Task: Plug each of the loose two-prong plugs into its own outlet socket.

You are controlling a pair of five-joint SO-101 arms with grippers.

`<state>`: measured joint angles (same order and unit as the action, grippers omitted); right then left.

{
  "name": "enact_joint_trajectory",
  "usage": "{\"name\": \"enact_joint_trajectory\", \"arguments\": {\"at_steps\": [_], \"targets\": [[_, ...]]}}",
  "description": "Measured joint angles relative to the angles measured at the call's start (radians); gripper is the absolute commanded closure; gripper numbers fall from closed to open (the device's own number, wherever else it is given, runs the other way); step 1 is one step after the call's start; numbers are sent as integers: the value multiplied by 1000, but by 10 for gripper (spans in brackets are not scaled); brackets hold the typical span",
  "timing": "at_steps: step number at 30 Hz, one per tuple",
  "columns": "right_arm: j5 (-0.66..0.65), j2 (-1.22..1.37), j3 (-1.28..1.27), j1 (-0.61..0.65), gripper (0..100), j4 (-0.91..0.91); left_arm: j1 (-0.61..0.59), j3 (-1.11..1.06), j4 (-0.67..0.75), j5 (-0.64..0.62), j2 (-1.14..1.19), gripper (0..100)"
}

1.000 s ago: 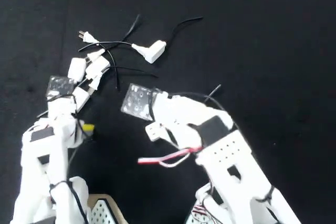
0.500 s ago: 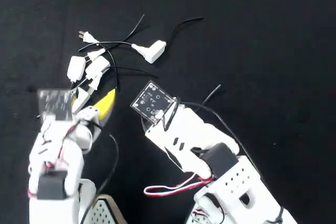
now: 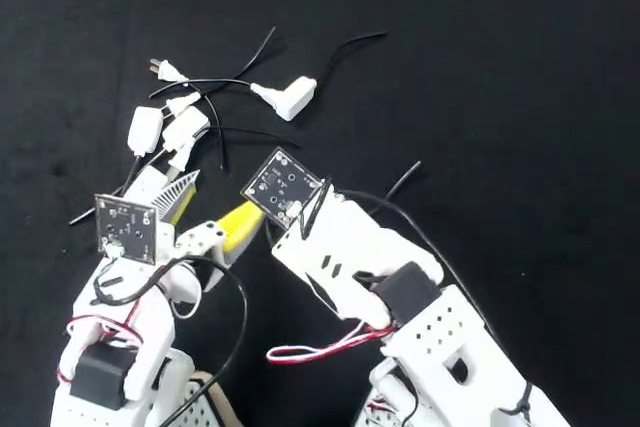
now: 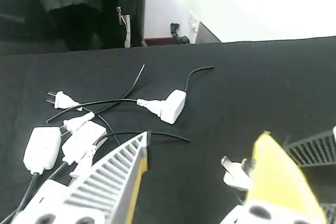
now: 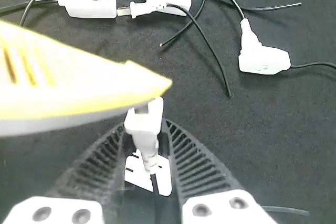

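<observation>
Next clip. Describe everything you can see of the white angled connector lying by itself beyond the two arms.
The white angled connector looks like smooth moulded plastic: a blocky, wedge-like body narrowing into a tapered neck. A thin black cord leaves the neck, and a second black cord curls away from the wide end. It lies flat on the black table, apart from the cluster of white plugs. Whether it has prongs or slots cannot be told.

At 2 o'clock the tabletop (image 3: 520, 97) lies bare, open to either arm. At 10 o'clock a tangle of plugs and cords (image 3: 170, 127) blocks the way, with an angled plug (image 3: 290, 97) at 11. The yellow finger (image 5: 79, 87) of the spread left claw (image 3: 228, 194) crosses just in front of the right claw (image 5: 146, 129) and its gripped plug (image 5: 143, 116).
</observation>
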<state>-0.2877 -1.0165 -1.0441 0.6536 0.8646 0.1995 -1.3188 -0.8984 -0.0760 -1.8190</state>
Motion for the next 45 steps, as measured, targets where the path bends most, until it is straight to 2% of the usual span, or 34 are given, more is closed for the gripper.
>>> {"name": "enact_joint_trajectory", "arguments": {"at_steps": [5, 11, 17, 25, 38, 41, 45], "targets": [[0, 0, 0, 0, 986, -3, 3, -2, 2, 0, 0, 743], [0, 0, 0, 32, 986, -3, 3, -135, 129, -2, -5, 743], [18, 2, -3, 31, 986, -2, 2, -183, 160, -3, -5, 745], [18, 2, -5, 31, 986, 28, 0, -236, 169, 92, -5, 747], [23, 2, 112, 32, 986, 120, 0, -270, 167, 101, -5, 745], [38, 5, 127, 32, 986, 130, 26, -273, 164, 106, -5, 747], [41, 11, 129, 31, 986, 135, 78, -276, 112, 173, -3, 747]]}}
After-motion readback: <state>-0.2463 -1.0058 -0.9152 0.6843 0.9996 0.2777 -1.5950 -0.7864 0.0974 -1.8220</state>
